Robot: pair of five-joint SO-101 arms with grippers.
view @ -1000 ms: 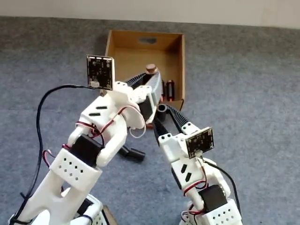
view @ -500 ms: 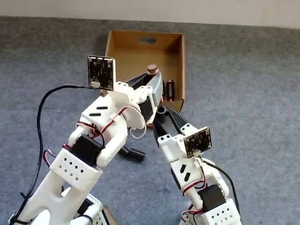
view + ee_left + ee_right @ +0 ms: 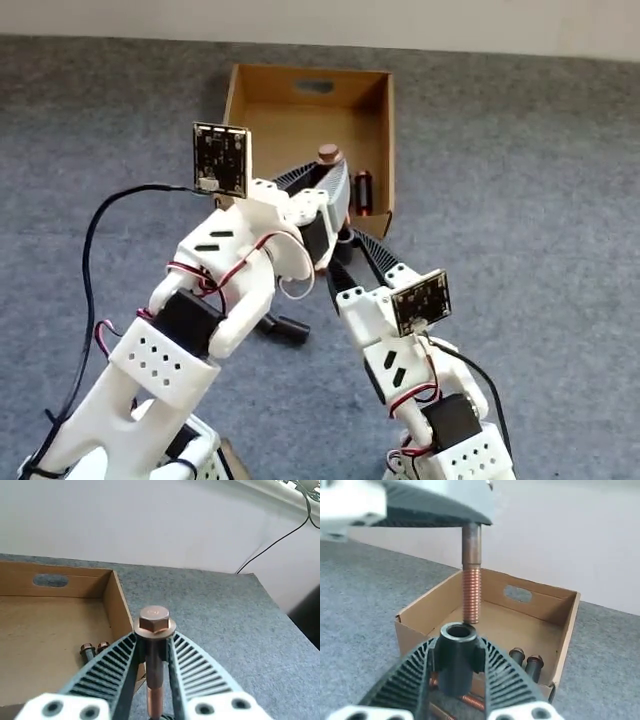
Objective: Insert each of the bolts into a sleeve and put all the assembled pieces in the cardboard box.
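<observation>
**Bolt drifts over the sleeve**

In the high view, the left gripper (image 3: 328, 172) has slid slightly toward the right and lower in the frame. It has carried the bolt (image 3: 328, 153) with it, and the arm's camera board (image 3: 222, 160) has made the same small shift. The right gripper (image 3: 343, 243) has edged a little left and down. Its sleeve (image 3: 454, 667) showed as an open ring near the frame's centre a second ago and now sits mostly tucked under the left gripper.

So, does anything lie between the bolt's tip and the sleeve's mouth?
Nothing does. In the right wrist view the threaded tip of the bolt sits right at the open mouth of the sleeve; the cardboard box stands behind.
</observation>
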